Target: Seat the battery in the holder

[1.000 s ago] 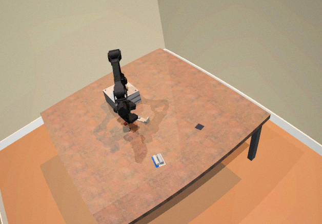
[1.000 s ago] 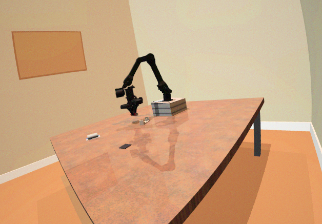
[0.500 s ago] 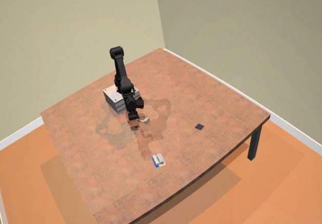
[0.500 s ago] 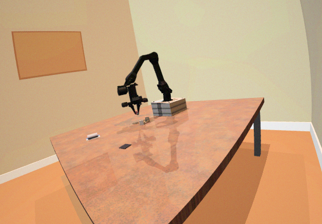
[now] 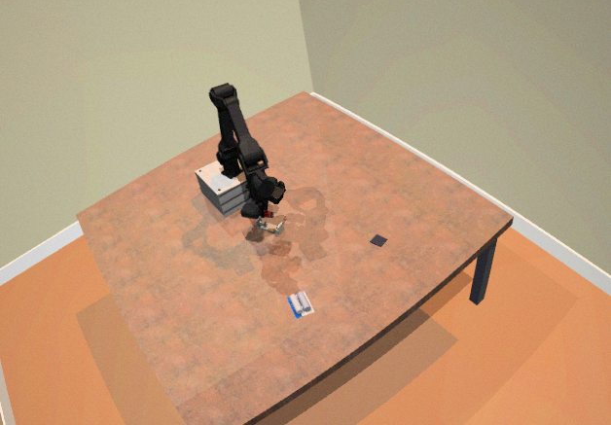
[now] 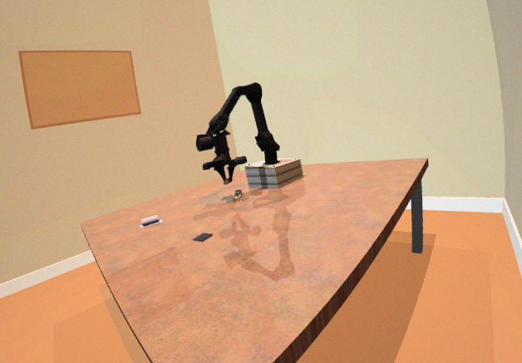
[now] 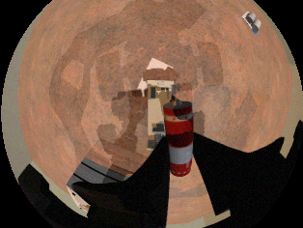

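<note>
The red battery [image 5: 268,214] [image 6: 226,181] [image 7: 180,126], with a pale band, is held in the air. My gripper [image 5: 267,213] [image 6: 227,179] [image 7: 179,139] is shut on it. In the wrist view its narrow terminal end is at the top, its other end at the bottom between the fingers. The pale holder [image 5: 270,227] [image 6: 229,199] [image 7: 155,113] stands on the table below, with raised ends. In the wrist view it runs nearly parallel to the battery, just left of it and partly hidden behind it. Which end has the spring is too small to tell.
A blue and white pack with two pale cylinders [image 5: 301,302] [image 6: 150,220] [image 7: 251,20] lies on the table [image 5: 197,311] [image 6: 337,207]. A dark flat square [image 5: 378,240] [image 6: 203,237] lies apart from it. The arm's box-like base [image 5: 228,201] [image 6: 273,175] [image 7: 94,171] stands behind the holder.
</note>
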`<state>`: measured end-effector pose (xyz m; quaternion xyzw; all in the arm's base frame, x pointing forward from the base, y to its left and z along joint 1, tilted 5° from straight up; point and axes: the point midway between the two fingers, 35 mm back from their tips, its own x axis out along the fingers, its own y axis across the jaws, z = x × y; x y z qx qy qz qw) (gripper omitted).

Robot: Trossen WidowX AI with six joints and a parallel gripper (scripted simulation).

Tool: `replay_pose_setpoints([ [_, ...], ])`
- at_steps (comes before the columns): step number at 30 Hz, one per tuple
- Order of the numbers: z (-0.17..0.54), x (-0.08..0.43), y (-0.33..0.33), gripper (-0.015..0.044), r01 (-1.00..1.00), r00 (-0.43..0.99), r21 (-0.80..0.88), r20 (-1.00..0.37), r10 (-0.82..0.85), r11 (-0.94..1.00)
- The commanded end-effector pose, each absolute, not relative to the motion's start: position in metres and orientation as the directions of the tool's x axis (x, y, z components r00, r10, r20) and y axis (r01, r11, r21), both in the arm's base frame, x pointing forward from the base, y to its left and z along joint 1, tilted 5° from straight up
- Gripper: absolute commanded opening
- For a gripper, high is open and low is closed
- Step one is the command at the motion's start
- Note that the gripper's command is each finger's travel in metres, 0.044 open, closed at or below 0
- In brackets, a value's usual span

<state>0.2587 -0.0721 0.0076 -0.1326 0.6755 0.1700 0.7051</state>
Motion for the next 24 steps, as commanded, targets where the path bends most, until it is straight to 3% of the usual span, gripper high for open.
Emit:
replay_pose_setpoints([
  [1, 0.010, 0.257, -0.061, 0.0066, -0.303, 0.027, 0.052, -0.998, 0.063, 0.952],
  [9, 0.009, 0.256, -0.057, 0.0066, -0.244, 0.037, 0.051, -0.997, 0.062, 0.969],
  [24, -0.025, 0.261, -0.054, 0.0066, -0.251, 0.241, 0.052, -0.964, 0.114, 0.967],
])
